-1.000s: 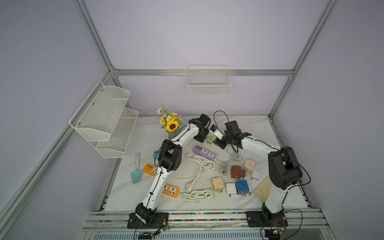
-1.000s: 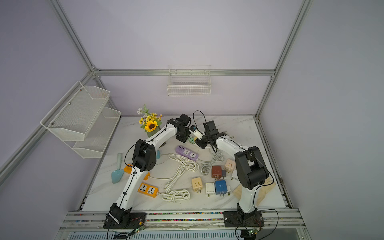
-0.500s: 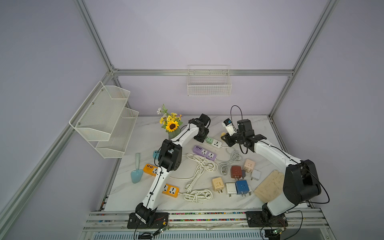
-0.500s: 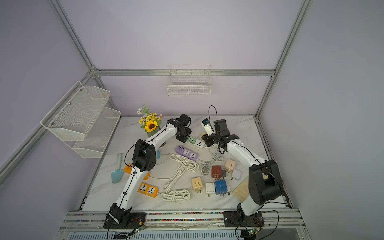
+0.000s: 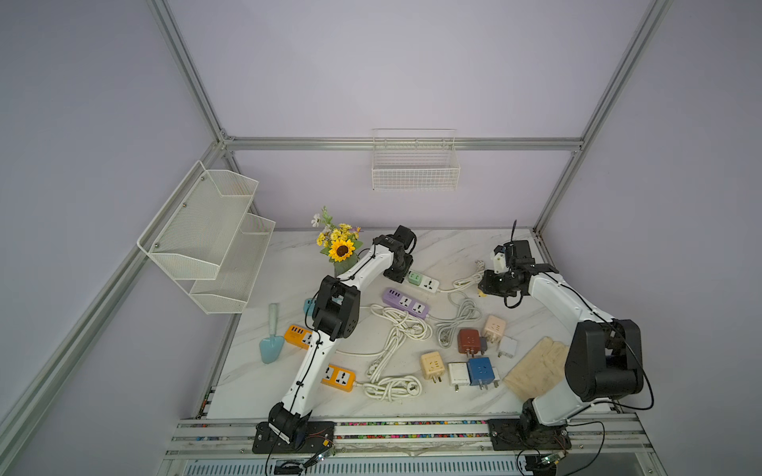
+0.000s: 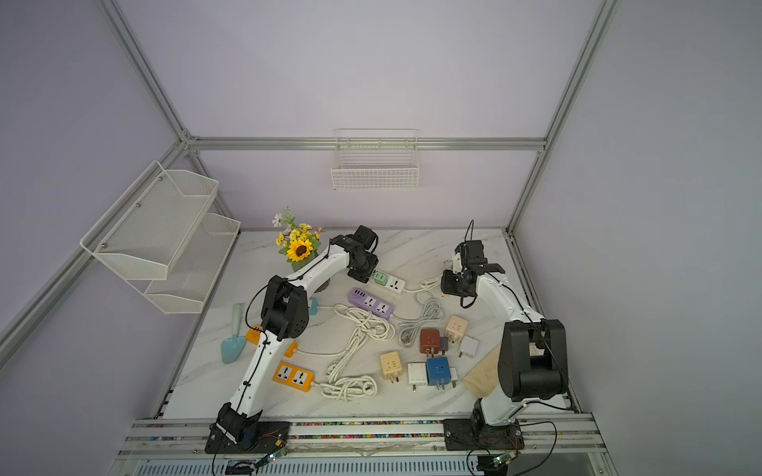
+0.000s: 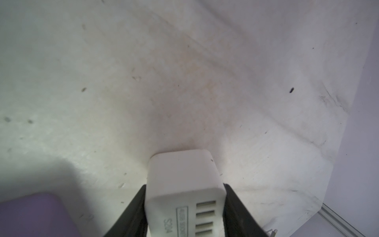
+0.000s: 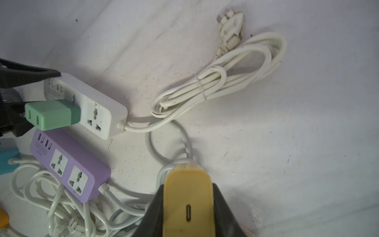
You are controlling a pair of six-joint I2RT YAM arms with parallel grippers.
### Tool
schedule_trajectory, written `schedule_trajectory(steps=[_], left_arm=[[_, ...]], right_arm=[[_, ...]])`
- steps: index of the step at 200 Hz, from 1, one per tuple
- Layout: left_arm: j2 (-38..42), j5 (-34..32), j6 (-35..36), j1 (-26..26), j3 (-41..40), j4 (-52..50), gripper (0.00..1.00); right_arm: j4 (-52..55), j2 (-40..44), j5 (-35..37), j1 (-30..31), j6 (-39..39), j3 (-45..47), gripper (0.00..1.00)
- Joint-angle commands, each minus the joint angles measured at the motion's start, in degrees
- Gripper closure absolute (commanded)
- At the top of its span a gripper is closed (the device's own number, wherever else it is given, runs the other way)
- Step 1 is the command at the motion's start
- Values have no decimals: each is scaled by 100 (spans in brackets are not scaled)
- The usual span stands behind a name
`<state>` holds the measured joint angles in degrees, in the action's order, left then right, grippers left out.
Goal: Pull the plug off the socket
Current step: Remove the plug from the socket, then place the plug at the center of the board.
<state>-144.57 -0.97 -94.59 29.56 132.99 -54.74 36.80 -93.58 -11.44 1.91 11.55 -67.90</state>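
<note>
A white power strip (image 5: 423, 282) (image 6: 391, 282) lies at the back middle of the marble table, with a green plug (image 8: 52, 117) (image 5: 414, 277) still seated in it. My left gripper (image 7: 184, 190) (image 5: 398, 275) is shut on the strip's USB end (image 7: 182, 180), one black finger on each side. Off to the strip's right and apart from it, my right gripper (image 8: 188, 188) (image 5: 486, 288) is shut on a yellow plug (image 8: 188, 205) with a slot in its face. In both top views only a sliver of that yellow plug (image 6: 445, 294) shows.
A purple strip (image 5: 406, 303) lies just in front of the white one. Coiled white cords (image 5: 396, 334) (image 8: 221, 76), two orange strips (image 5: 338, 377), several cube adapters (image 5: 470, 342) and a beige glove (image 5: 536, 366) fill the front. A sunflower vase (image 5: 340, 251) stands back left, beside a blue trowel (image 5: 270, 342).
My right gripper has pulled away from the white strip and swung to the right with the yellow plug in it. The left gripper has stayed on the strip's end.
</note>
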Motion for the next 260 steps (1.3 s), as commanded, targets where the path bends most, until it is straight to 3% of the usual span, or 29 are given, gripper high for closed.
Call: schedule_trajectory(steps=[1,33,75,120,207,260], left_arm=[[244,-289,-100,-144,-192,-438,100],[274,-263,-139,-150,-203,-441,100],[264,-263,-156,-152,-202,-435,100],[274,-269,-148,-152,-204,-441,100],[246,-229,-157,-144,-176,-430,100],[253,-237,-140,-148,-177,-432,100]], right_arm=[[680,-362,44,-189,511,-221,95],[1081,-999,-314,-385,734,-734,93],[1676,-1711,-254,-451,840,-1469,89],[1970,-2000,-81,-490,946,-1680,85],[1973,-2327,5,-516,1211,-2014,50],[1887,-2024,63,-510,1247,-2051,42]])
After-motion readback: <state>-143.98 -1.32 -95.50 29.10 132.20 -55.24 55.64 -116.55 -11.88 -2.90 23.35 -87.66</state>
